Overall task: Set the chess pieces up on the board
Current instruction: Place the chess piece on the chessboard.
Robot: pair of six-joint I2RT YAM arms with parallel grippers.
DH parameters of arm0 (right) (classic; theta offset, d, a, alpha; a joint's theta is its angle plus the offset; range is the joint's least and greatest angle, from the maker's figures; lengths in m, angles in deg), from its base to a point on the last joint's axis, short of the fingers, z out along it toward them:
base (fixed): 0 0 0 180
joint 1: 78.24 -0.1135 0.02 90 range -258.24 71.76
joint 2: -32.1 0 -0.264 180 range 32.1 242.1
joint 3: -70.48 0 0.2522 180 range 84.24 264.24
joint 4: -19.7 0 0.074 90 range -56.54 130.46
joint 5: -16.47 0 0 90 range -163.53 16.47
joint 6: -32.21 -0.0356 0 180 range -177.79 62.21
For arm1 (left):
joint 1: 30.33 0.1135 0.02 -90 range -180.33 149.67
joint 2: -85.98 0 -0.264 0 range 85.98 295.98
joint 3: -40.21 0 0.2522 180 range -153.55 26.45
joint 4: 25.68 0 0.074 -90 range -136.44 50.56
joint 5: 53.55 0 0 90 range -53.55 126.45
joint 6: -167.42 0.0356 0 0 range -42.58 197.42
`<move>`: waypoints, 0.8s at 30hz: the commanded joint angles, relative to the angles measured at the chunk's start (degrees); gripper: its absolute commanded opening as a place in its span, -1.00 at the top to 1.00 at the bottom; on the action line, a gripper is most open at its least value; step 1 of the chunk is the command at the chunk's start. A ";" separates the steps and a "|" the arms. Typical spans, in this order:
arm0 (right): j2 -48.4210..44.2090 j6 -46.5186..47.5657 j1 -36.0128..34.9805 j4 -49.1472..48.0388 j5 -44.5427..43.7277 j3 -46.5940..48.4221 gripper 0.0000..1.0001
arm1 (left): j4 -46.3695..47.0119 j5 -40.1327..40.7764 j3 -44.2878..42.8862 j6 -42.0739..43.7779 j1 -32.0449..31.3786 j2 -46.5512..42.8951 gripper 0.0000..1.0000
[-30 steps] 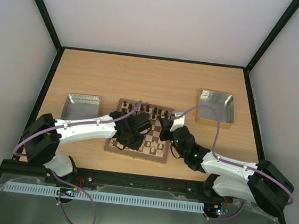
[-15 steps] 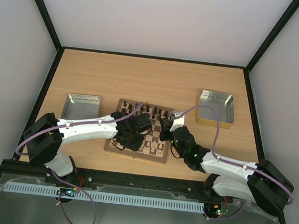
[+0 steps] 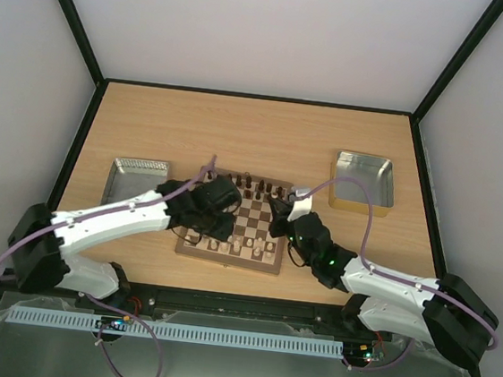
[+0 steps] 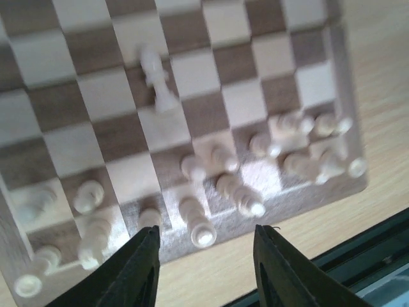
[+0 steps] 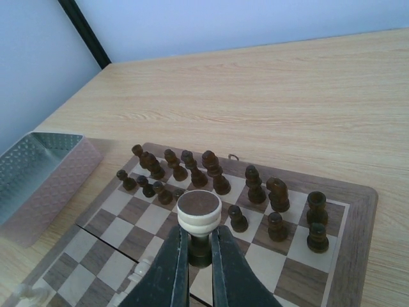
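The left gripper point(image 4: 204, 233) has swung toward 9 o'clock and hangs spread, empty, over chess pieces point(image 4: 198, 224) at the board point(image 3: 253, 217)'s 6 o'clock edge. The right gripper point(image 5: 198, 240) pinches one cream chessman point(image 5: 199, 208). The table point(image 3: 257, 135) runs wide toward 12 o'clock.

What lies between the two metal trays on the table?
The board, with chess pieces standing on it; the top external view shows it.
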 commanded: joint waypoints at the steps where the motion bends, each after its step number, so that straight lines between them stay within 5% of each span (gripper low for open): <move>1: -2.68 1.45 0.09 1.01 1.10 1.23 0.95 | 6.23 2.22 0.75 -1.32 4.42 -7.40 0.09; 8: -2.80 13.04 0.08 -0.12 14.15 4.11 0.95 | 29.00 -2.00 9.05 -7.30 12.13 -18.31 -0.27; 14: -0.52 19.68 0.08 -1.60 32.09 6.93 0.92 | 46.13 -15.19 16.76 -13.97 16.79 -21.36 -0.42; 24: 7.43 25.98 0.12 7.28 38.03 16.56 0.90 | 45.85 -23.23 19.81 -12.01 20.17 -22.69 -0.30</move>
